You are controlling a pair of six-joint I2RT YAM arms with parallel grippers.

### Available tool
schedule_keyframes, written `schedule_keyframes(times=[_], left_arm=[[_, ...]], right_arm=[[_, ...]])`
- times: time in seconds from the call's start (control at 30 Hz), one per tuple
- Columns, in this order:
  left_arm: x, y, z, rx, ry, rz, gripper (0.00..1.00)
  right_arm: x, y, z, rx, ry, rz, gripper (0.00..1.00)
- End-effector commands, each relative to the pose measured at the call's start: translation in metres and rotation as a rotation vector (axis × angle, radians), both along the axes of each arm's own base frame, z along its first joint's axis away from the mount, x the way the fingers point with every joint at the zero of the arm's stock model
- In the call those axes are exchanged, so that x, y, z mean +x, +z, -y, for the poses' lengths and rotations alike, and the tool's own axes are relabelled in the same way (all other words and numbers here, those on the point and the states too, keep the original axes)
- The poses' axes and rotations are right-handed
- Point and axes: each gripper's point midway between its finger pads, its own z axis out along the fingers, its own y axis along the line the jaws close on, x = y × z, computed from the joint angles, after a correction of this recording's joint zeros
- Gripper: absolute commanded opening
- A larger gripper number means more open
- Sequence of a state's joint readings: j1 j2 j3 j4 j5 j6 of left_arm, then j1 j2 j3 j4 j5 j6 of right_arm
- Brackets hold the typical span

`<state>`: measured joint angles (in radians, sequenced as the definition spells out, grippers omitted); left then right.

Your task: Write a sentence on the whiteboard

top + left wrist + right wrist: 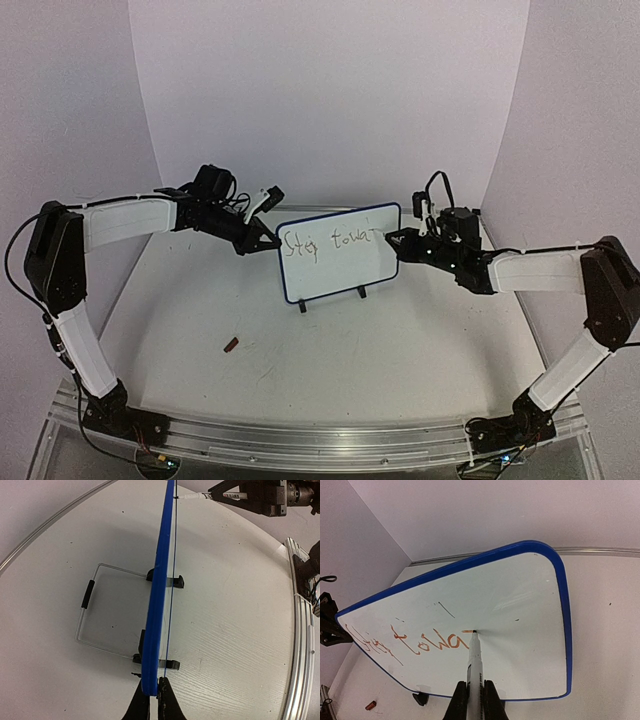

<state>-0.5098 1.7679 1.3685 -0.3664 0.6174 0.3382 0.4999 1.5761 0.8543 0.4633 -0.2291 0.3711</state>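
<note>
The whiteboard (340,262) stands upright on two black feet mid-table and has a blue frame. My left gripper (270,240) is shut on its left edge. In the left wrist view the board is edge-on (159,580), pinched between the jaws (152,692). My right gripper (475,697) is shut on a white marker (474,662). The marker's tip touches the board face (520,605) just right of the writing. The sentence (410,642) is orange-brown script in one line across the upper part of the board, reading roughly "Stay towa" (325,242).
A small red cap (231,345) lies on the table in front of the board's left side. A wire stand (87,615) lies flat behind the board. A metal rail (320,442) runs along the near table edge. White walls close in the back and sides.
</note>
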Motion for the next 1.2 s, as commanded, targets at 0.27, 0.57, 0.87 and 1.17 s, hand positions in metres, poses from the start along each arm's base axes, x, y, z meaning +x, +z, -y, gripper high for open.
schedule_keyframes(times=[0.27, 0.57, 0.87, 1.17], left_arm=[[-0.006, -0.04, -0.012, 0.126, 0.017, -0.074, 0.0], [-0.006, -0.04, -0.012, 0.126, 0.016, -0.073, 0.0], [-0.006, -0.041, -0.012, 0.127, 0.017, -0.073, 0.0], [-0.007, -0.04, -0.012, 0.126, 0.016, -0.074, 0.0]], right_arm=[[-0.002, -0.012, 0.006, 0.011, -0.026, -0.017, 0.0], [0.001, -0.003, 0.005, 0.018, -0.03, 0.002, 0.0], [0.006, 0.014, 0.002, 0.038, -0.025, 0.036, 0.0], [0.005, 0.024, 0.003, 0.05, -0.03, 0.056, 0.0]])
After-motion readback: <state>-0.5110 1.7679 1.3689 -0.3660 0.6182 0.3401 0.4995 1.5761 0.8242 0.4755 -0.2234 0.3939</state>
